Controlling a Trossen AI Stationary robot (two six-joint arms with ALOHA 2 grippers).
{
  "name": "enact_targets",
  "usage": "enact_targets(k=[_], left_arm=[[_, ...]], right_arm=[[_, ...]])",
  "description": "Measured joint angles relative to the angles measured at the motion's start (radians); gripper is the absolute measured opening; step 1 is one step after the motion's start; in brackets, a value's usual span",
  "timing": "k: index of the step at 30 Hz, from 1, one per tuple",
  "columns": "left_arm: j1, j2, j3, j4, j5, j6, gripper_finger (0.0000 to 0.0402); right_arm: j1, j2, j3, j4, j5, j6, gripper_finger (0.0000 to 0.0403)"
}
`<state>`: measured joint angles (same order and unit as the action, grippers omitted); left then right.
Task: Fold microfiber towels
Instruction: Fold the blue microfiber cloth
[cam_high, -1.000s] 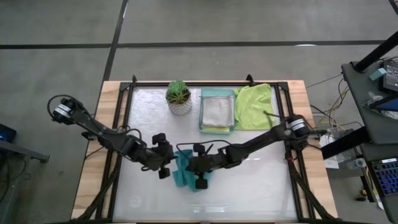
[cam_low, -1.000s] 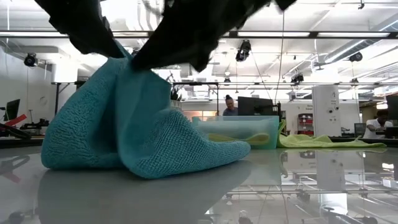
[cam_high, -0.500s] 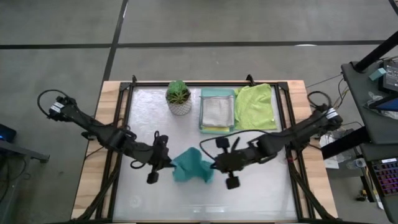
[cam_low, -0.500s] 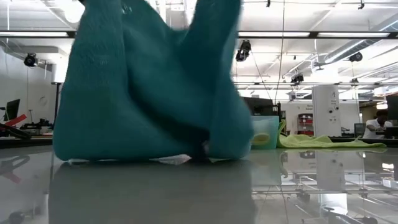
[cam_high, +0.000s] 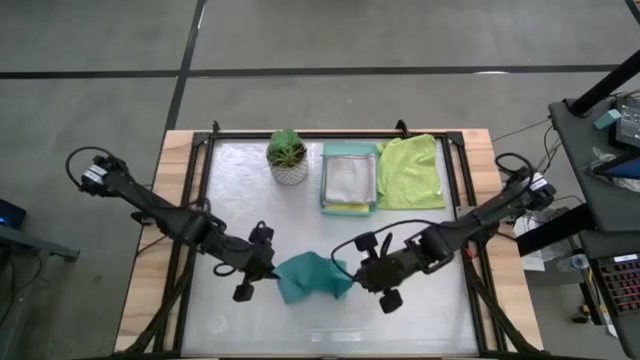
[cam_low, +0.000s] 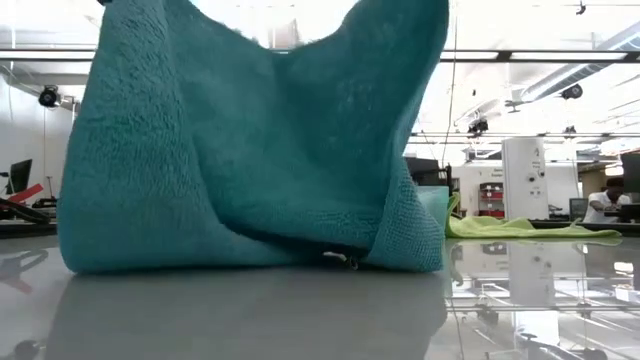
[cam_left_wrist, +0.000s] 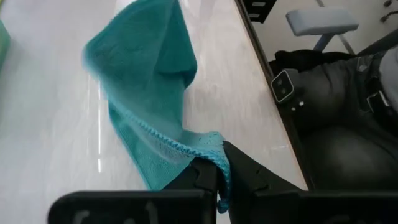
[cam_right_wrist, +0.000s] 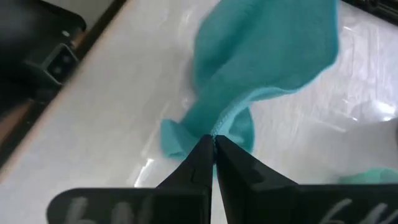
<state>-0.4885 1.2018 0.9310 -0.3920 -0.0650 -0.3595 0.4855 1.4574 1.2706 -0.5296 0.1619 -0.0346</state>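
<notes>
Two pincers pinch opposite edges of the teal towel (cam_high: 312, 277): the left pincer (cam_high: 265, 271) and the right pincer (cam_high: 357, 278) hold it hanging between them above the tabletop's (cam_high: 430, 310) near middle. Farther back stand a potted plant (cam_high: 288, 157), a tray (cam_high: 349, 179) of folded cloths, and the lime green towel (cam_high: 411, 171) lying flat just beside it

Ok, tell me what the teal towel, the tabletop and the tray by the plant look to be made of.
Teal towel: soft looped microfiber-type cloth, going by its nubby pile and stitched edge, pinched by the left gripper and right gripper.
Tabletop: probably glass or glossy acrylic; it mirrors the room in the low view.
Tray: seemingly rigid mint-green plastic, slightly translucent in the low view.
</notes>
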Motion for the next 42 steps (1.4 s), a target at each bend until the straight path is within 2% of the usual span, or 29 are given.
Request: enact_targets(k=[9,15,18,24,28,31,36,42], left_arm=[[-0.002,0.084,0.0,0.029,-0.001,-0.052,0.0],[-0.002,0.076,0.0,0.007,0.0,-0.053,0.0],[0.014,0.046,0.037,-0.097,0.003,-0.046,0.0],[0.104,-0.024,0.197,-0.408,0.0,0.012,0.0],[0.161,-0.058,0.321,-0.578,-0.003,0.117,0.0],[0.19,-0.079,0.406,-0.697,-0.062,0.161,0.0],[0.192,-0.111,0.467,-0.737,-0.111,0.184,0.0],[0.112,-0.088,0.392,-0.679,-0.116,0.156,0.0]], right_arm=[[-0.015,-0.011,-0.051,-0.01,-0.003,-0.03,0.0008],[-0.029,-0.025,-0.052,-0.021,-0.003,-0.077,0.0008],[-0.046,-0.063,-0.048,-0.044,-0.004,-0.098,0.0008],[-0.127,-0.189,-0.021,-0.069,0.0,-0.097,0.0008],[-0.201,-0.26,-0.002,-0.071,0.092,-0.088,0.0008],[-0.244,-0.307,0.009,-0.069,0.126,-0.084,0.0008],[-0.255,-0.358,0.009,-0.07,0.051,-0.037,0.0008],[-0.182,-0.353,-0.028,-0.103,0.01,0.035,0.0008]])
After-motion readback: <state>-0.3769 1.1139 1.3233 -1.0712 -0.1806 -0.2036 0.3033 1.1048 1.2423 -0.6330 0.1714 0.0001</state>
